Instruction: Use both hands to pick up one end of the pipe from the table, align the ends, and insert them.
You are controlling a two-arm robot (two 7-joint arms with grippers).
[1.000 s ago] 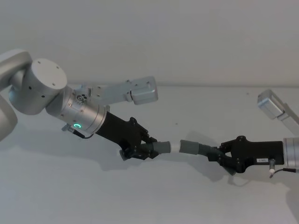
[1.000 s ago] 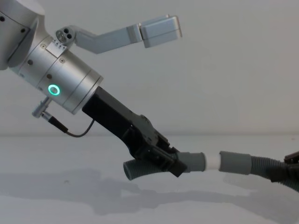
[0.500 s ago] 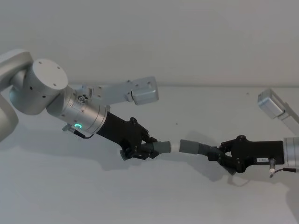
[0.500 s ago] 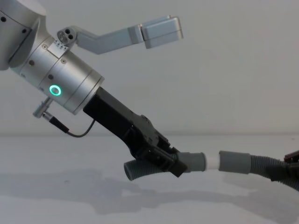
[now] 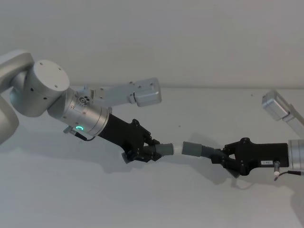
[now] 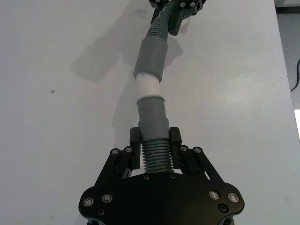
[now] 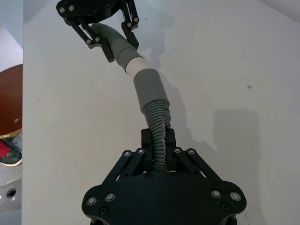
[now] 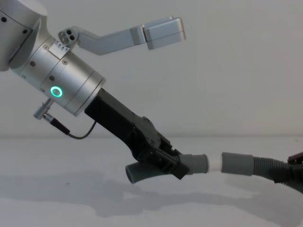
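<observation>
At mid-frame above the worktop (image 5: 152, 199), left gripper (image 5: 142, 153) and right gripper (image 5: 223, 160) each clamp a hose piece (image 5: 159, 150), cuffs (image 5: 192, 148) bridged by a white tip (image 5: 177, 149).

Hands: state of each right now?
Left hand: closed on the left pipe.
Right hand: closed on the right pipe.

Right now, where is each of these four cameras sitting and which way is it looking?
Head view: high up, looking down at the white table; left claw and right claw hold two hose pieces.
Chest view: low, looking across the table; left arm looms large.
Left wrist view: on the left arm, looking along its hose piece toward the right claw.
Right wrist view: on the right arm, facing the left claw.
Both wrist views share the white tip between the cuffs.
</observation>
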